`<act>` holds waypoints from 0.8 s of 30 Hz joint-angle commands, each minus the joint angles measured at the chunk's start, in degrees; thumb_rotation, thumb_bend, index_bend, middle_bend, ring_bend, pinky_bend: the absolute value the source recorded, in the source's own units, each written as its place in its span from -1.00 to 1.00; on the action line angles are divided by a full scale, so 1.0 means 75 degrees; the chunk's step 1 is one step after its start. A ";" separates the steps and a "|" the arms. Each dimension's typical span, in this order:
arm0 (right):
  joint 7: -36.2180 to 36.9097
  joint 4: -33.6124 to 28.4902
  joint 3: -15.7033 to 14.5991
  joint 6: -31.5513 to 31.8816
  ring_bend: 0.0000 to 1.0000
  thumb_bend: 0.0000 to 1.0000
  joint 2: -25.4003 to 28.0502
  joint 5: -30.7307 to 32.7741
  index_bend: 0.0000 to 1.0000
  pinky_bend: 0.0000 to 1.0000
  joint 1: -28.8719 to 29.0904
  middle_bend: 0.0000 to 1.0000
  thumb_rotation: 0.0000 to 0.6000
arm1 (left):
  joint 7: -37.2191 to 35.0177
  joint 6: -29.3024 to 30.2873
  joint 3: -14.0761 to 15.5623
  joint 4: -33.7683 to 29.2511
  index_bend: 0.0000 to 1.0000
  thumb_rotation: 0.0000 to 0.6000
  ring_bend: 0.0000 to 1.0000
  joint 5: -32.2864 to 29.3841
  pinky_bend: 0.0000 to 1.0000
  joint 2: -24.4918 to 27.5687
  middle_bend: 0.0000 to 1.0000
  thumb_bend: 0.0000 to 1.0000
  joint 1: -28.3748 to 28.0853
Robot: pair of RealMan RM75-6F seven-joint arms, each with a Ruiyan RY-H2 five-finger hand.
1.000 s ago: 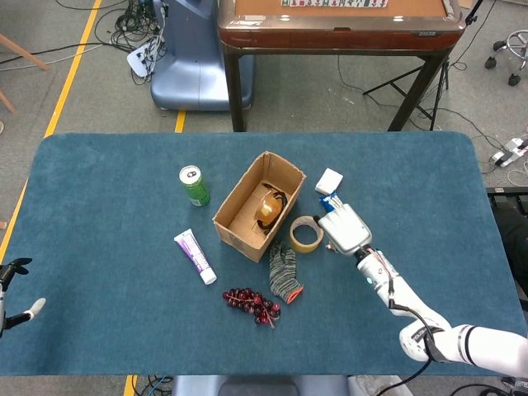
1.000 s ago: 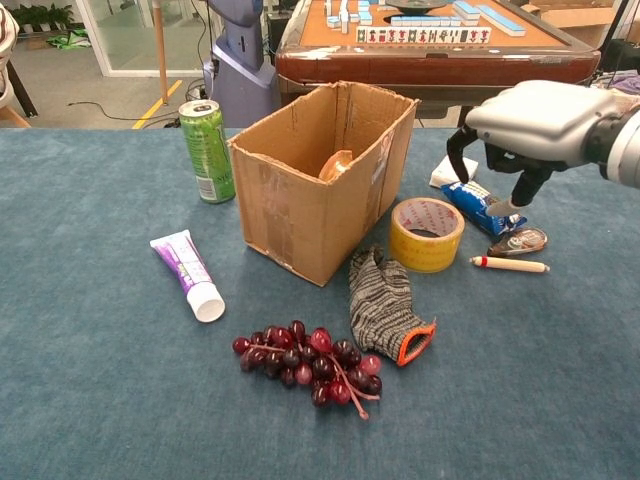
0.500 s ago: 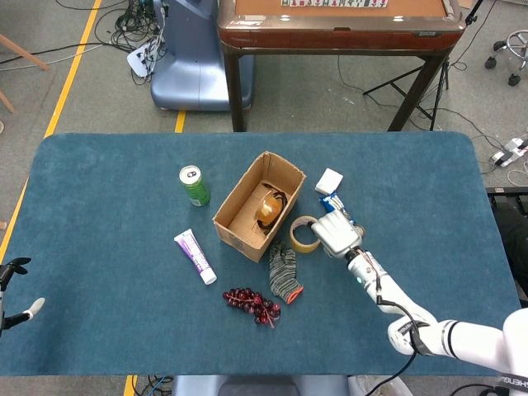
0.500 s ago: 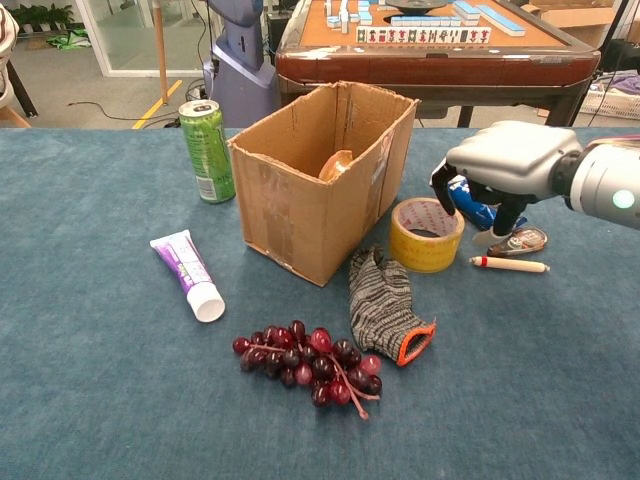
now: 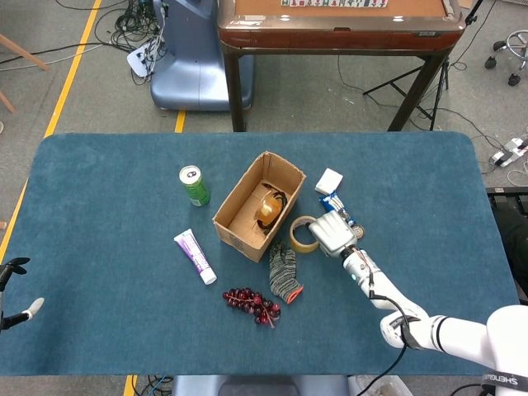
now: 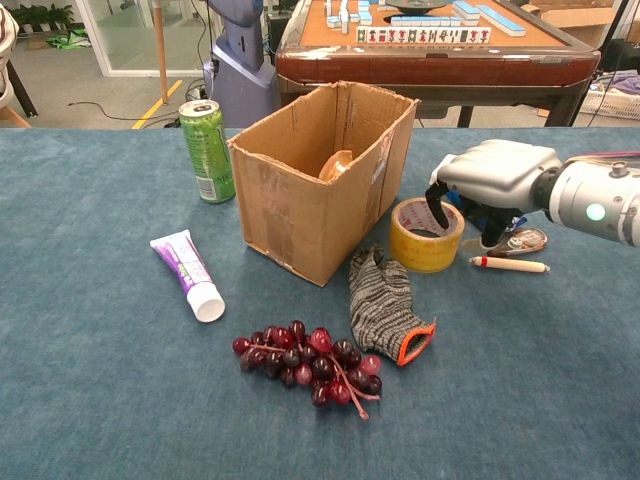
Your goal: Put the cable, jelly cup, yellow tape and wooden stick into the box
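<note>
Right hand [image 6: 487, 185] over yellow tape [image 6: 426, 235] beside cardboard box [image 6: 318, 180], fingers apart, dipping into roll, gripping nothing; left hand [image 5: 15, 293] spread, empty.

Head view looks steeply down over the whole surface [image 5: 107, 190]; chest view sits low and close, sharing the box [image 6: 318, 185].

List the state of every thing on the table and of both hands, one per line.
box: open, upright, jelly cup and cable inside
yellow tape: flat on the table, beside the box
wooden stick: lying on the table
right hand: fingers reaching down onto the tape's rim, not gripping yet
left hand: open, at the table edge
green can: upright
glove: lying flat
tube: lying, capped
</note>
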 commanded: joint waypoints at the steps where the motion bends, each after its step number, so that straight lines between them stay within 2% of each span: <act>1: 0.0033 0.0099 0.0008 -0.0085 1.00 -0.44 -0.0070 0.0035 -0.02 1.00 0.0049 1.00 1.00 | -0.0006 0.0006 -0.0011 -0.0011 -0.47 1.00 -0.41 -0.0023 -0.01 0.0009 -0.20 -0.74 0.0007; 5: 0.0087 0.0120 0.0003 -0.0197 1.00 -0.29 -0.0092 0.0085 -0.01 1.00 0.0083 1.00 1.00 | -0.0026 0.0014 -0.0021 -0.0016 -0.47 1.00 -0.41 -0.0037 -0.01 0.0021 -0.20 -0.74 0.0013; 10: -0.0010 0.0153 -0.0046 -0.0214 1.00 0.03 -0.0114 0.0149 0.22 1.00 0.0095 1.00 1.00 | -0.0033 0.0020 -0.0010 -0.0034 -0.47 1.00 -0.41 -0.0010 -0.01 0.0032 -0.20 -0.74 0.0018; 13: -0.0060 0.0156 -0.0064 -0.0205 1.00 0.13 -0.0118 0.0185 0.31 1.00 0.0092 1.00 1.00 | -0.0023 0.0031 -0.0008 -0.0035 -0.47 1.00 -0.41 0.0006 -0.01 0.0030 -0.20 -0.74 0.0019; 18: -0.0095 -0.0051 -0.0106 0.0001 1.00 0.16 0.0000 0.0054 0.38 1.00 0.0030 1.00 1.00 | -0.0021 0.0010 -0.0015 -0.0025 -0.47 1.00 -0.41 -0.0026 -0.01 0.0029 -0.20 -0.74 0.0016; 24: -0.0237 -0.0870 -0.0181 0.0524 1.00 0.16 0.0458 -0.0367 0.40 1.00 -0.0127 1.00 1.00 | -0.0007 -0.0007 -0.0016 -0.0007 -0.47 1.00 -0.41 -0.0033 -0.01 0.0023 -0.20 -0.74 0.0008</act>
